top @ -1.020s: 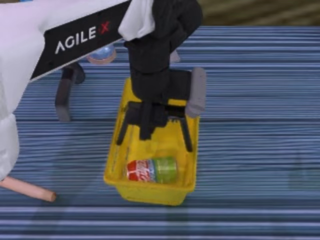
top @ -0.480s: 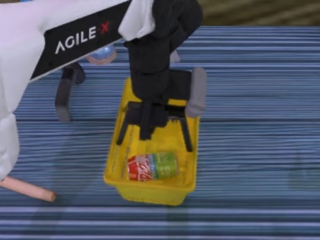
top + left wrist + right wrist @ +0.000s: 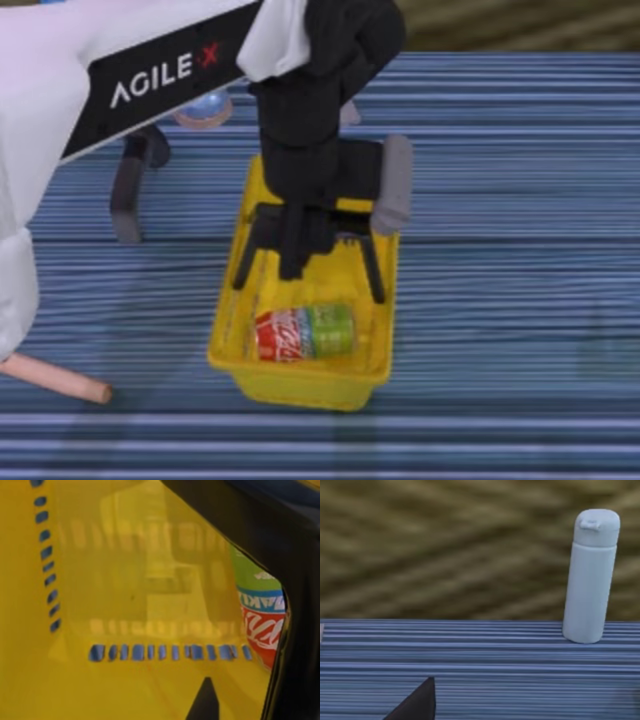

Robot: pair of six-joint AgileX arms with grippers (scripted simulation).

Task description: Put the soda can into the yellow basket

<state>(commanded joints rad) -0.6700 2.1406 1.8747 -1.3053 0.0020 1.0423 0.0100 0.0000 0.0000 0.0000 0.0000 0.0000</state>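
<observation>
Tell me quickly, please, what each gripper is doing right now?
Left gripper: above the yellow basket, closed, holding nothing; the soda can lies loose in the basket.
Right gripper: out of the top view; state cannot be told.

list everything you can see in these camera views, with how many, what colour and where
soda can: one, red and lime-green, lying on its side inside the basket, at its near end in the top view.
yellow basket: one, yellow with black handles, middle of the table.
table: one, blue striped, under everything.
bottle: one, pale blue-white, upright at the table's edge, in the right wrist view only.
wooden stick: one, tan, near the top view's left edge.
dark handled tool: one, black and grey, left of the basket.
round object: one, bluish with a tan rim, mostly hidden behind the left arm.
left gripper: one, black, above the basket, not holding the can.
right arm: not seen in the top view.
</observation>
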